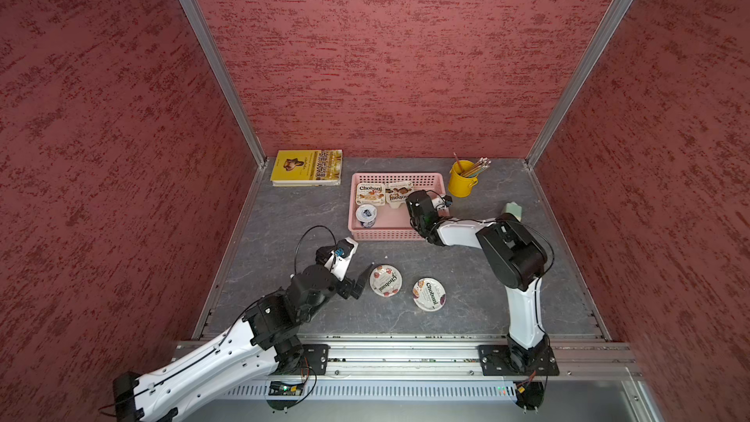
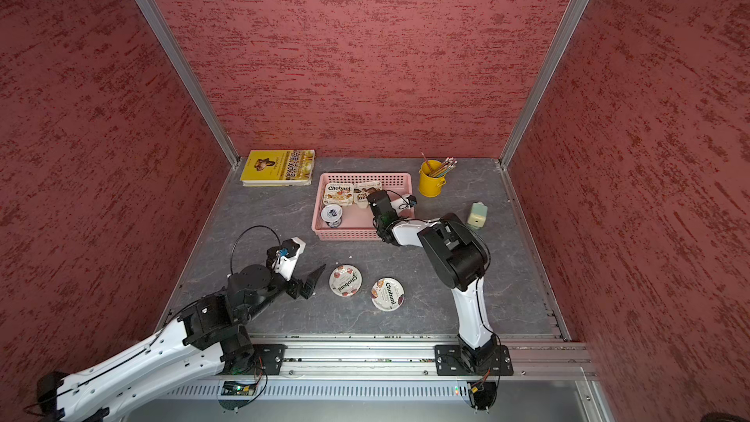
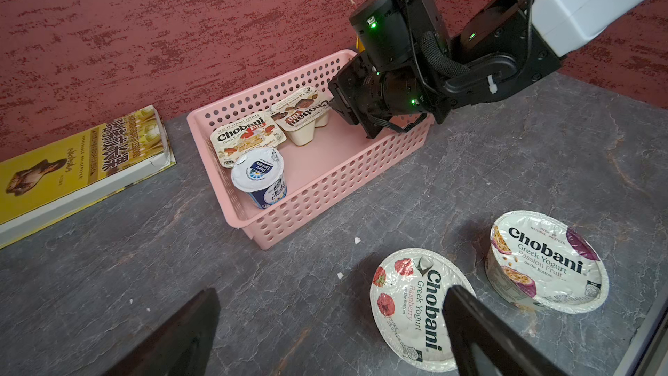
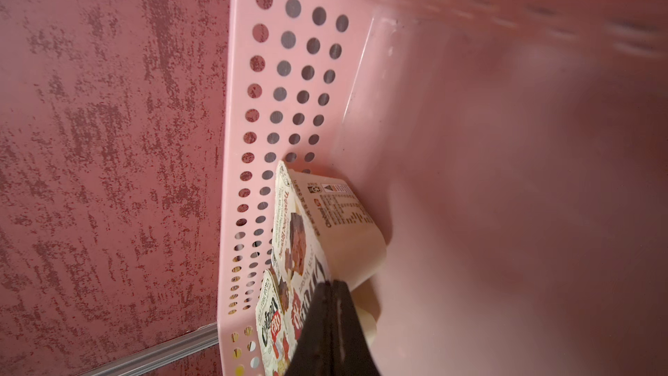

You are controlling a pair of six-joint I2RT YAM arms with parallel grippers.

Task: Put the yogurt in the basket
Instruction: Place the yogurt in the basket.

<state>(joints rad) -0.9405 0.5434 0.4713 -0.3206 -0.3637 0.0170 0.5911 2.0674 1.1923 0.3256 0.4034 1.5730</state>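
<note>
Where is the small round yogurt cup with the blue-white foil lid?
In both top views the blue-lidded cup sits inside the pink perforated basket, at its near left corner, beside a rectangular Chobani cup.

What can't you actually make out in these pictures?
- Right gripper: tips hidden under its own wrist in both top views.
- Green object: half behind the right arm in a top view; too small to identify.
- Basket: one wall blurred in the right wrist view.
</note>
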